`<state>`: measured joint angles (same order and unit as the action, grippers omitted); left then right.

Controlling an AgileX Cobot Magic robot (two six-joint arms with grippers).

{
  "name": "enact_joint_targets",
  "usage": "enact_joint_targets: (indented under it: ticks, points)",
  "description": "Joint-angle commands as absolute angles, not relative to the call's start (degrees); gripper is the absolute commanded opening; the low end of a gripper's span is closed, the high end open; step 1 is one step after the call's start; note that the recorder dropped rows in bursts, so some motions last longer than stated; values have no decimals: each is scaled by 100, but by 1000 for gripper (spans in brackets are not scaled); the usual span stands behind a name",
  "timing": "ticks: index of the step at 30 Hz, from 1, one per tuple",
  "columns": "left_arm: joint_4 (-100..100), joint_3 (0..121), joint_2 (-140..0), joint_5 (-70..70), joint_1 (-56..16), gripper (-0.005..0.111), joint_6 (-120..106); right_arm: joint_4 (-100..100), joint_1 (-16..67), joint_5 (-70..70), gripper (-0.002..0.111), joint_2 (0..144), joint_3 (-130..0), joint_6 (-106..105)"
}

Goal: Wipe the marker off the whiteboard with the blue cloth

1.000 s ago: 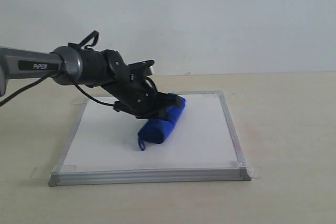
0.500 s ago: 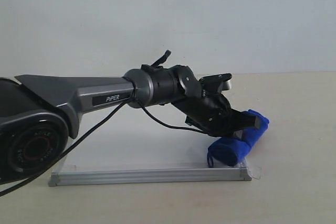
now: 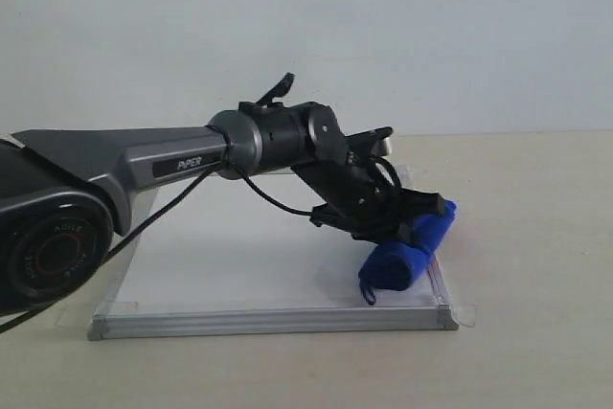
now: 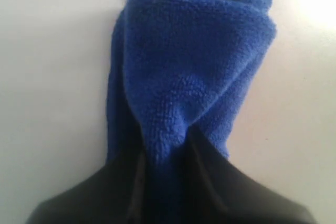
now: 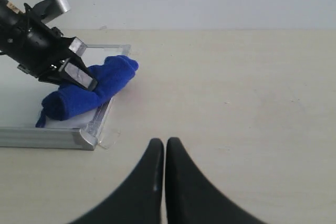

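Observation:
The blue cloth [image 3: 397, 263] lies rolled over the right edge of the whiteboard [image 3: 230, 256], its small loop hanging at the near end. My left gripper [image 3: 410, 219] is shut on the cloth's middle and presses it down on the board. The left wrist view shows the cloth [image 4: 194, 66] bunched between the dark fingers [image 4: 220, 182]. In the right wrist view, the cloth [image 5: 113, 80] and the left gripper [image 5: 79, 74] sit at the board's corner [image 5: 52, 137]. My right gripper [image 5: 165, 144] hangs shut and empty over the bare table. No red marker lines show on the white surface.
The board's silver frame [image 3: 278, 321] runs along the near edge, with clear tape at the right corner [image 3: 465, 313]. The beige table [image 3: 536, 237] extends to the right of the board. A pale wall stands behind.
The left gripper dragged the cloth from the board's middle to past its right edge, then came back a little to the left. The left arm now reaches across the board.

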<state>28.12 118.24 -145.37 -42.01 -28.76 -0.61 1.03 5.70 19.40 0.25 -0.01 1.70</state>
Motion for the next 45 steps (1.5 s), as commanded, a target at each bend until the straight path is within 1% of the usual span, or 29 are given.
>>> enact_joint_targets:
  ticks: [1, 7, 16, 22, 29, 36, 41, 42, 45]
  points:
    - [1992, 11669, -14725, -5159, -2362, 4, 43, 90, 586, 1908, 1, 0, 0, 153]
    - [2033, 11669, -14568, -5100, -2245, 4, 0, 90, 586, 1908, 1, 0, 0, 153]
    - [2055, 11658, -14532, -5702, -1437, 4, 0, 90, 586, 1908, 1, 0, 0, 153]
    - [2055, 11399, -14373, -5833, -1080, 4, 0, 90, 586, 1908, 1, 0, 0, 153]
    - [1899, 10253, -14002, -5275, -678, 4, 0, 90, 586, 1908, 1, 0, 0, 153]
    - [2102, 8796, -13239, -4229, -246, 4, 0, 90, 586, 1908, 1, 0, 0, 153]
    - [3249, 7865, -12465, -3410, 23, 4, -681, 90, 586, 1908, 1, 0, 0, 153]
    - [3837, 7583, -12175, -3218, 73, 4, -1088, 90, 586, 1908, 1, 0, 0, 153]
    - [4937, 7343, -11880, -3107, 33, 4, -1889, 90, 586, 1908, 1, 0, 0, 153]
